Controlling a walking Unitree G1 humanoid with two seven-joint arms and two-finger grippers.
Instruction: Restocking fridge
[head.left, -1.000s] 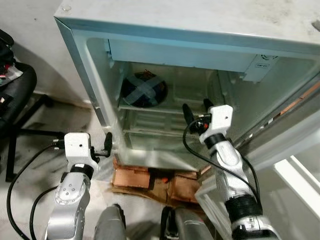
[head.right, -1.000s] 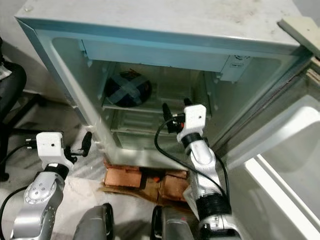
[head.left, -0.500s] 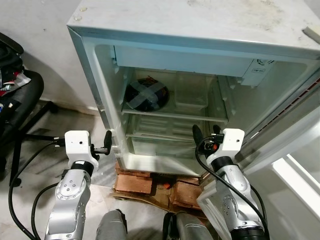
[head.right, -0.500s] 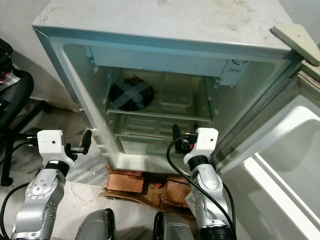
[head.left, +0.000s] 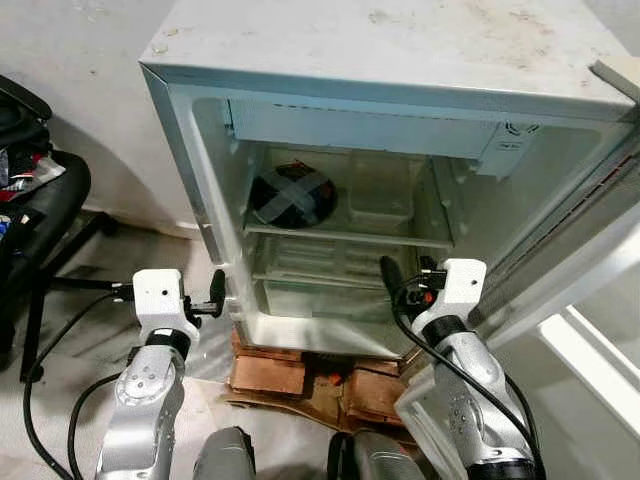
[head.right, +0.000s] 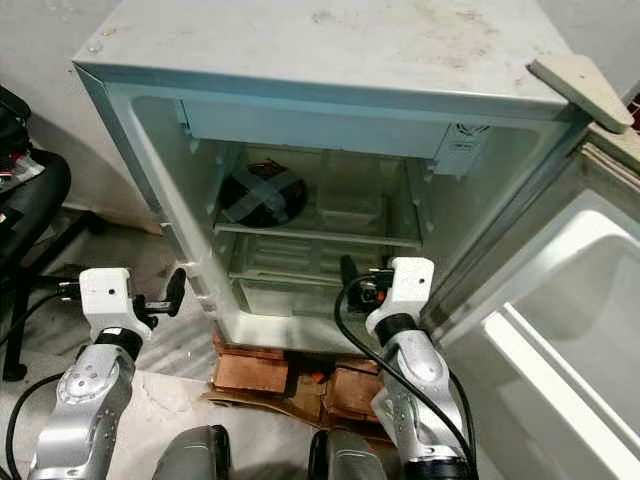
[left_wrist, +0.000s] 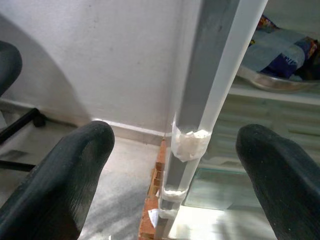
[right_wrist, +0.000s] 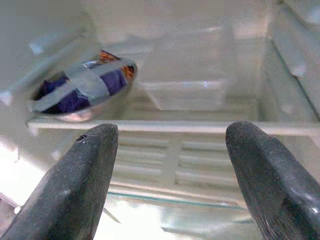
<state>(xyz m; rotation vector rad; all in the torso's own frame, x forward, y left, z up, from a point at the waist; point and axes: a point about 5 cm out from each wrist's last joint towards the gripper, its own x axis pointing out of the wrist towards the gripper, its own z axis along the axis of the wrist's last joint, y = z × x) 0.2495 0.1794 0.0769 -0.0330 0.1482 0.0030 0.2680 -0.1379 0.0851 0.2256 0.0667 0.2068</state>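
A small white fridge (head.left: 400, 45) stands open before me, its door (head.right: 560, 300) swung out to the right. On the left of its upper shelf sits a metal bowl (head.left: 292, 196) holding a dark blue packet crossed with grey tape; the bowl (right_wrist: 82, 87) is also in the right wrist view. My right gripper (head.left: 388, 275) is open and empty in front of the lower shelves, pointing into the fridge. My left gripper (head.left: 215, 290) is open and empty just outside the fridge's left front edge (left_wrist: 200, 115).
A clear plastic tub (head.left: 380, 200) sits on the upper shelf to the right of the bowl. The fridge rests on red bricks (head.left: 270, 370). A black chair (head.left: 40, 210) with colourful packets on it stands on the left. My legs are below, close to the bricks.
The view has pulled back and up from the fridge. My right gripper has drawn back a little, at about the same height. The left gripper has held its place.
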